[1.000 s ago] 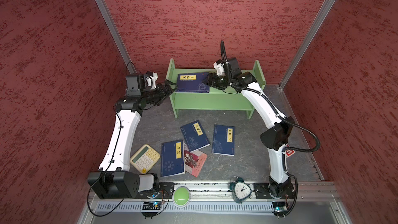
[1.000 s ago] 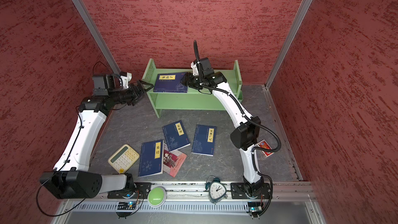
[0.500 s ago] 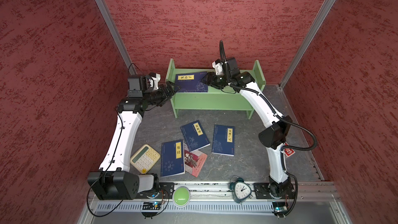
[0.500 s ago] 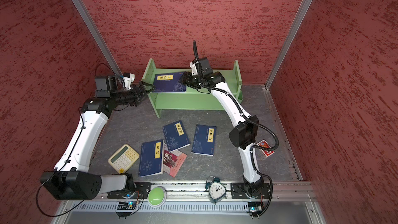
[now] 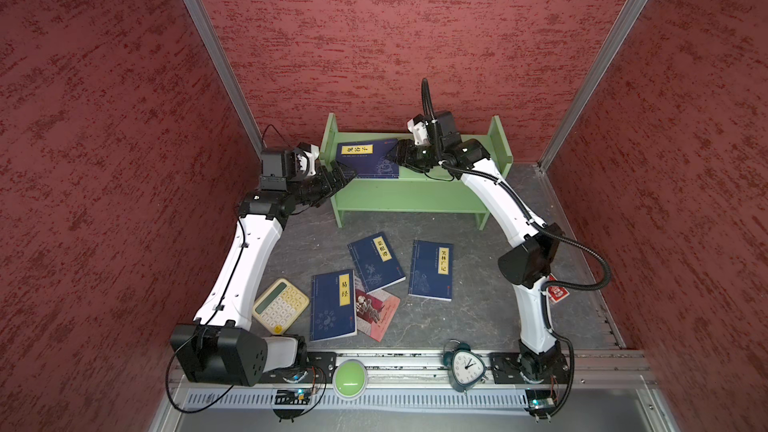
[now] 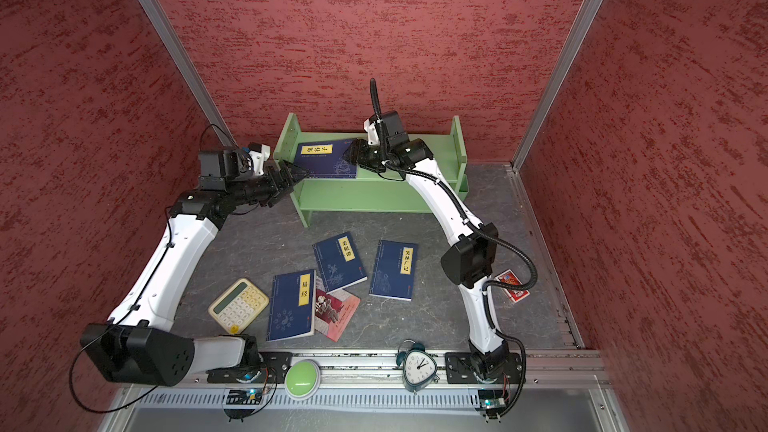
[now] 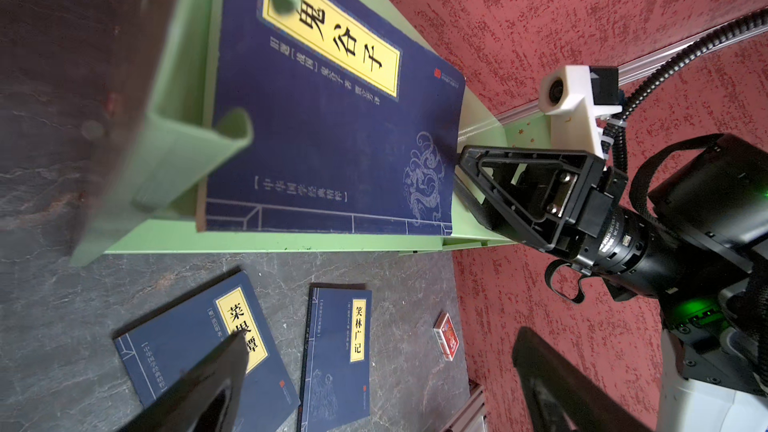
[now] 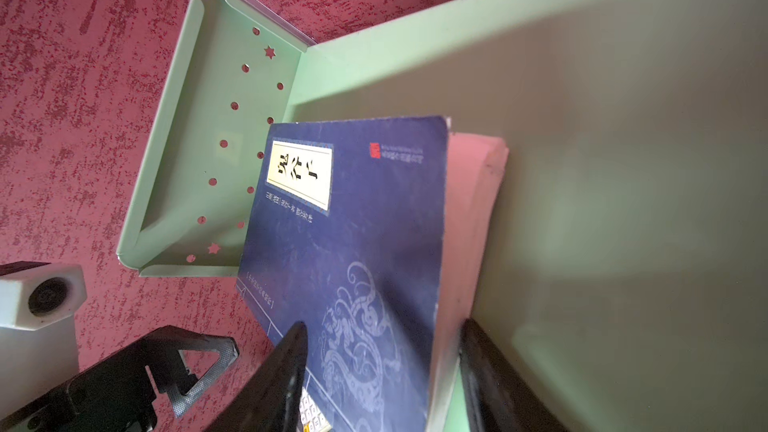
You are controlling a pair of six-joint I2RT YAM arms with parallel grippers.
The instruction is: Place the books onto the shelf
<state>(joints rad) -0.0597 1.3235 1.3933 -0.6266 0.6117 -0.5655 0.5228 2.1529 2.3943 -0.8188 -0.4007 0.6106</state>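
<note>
Right gripper part open against navy book on shelf, left gripper spread — red-pink book half-covered

Left pincer spread wide, right pincer part open

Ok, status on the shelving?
Left gripper open, beside shelf end panel. Right gripper part open against navy book, tilted on shelf. Three navy books and red-pink book on table. Nothing blocking seen.
</note>
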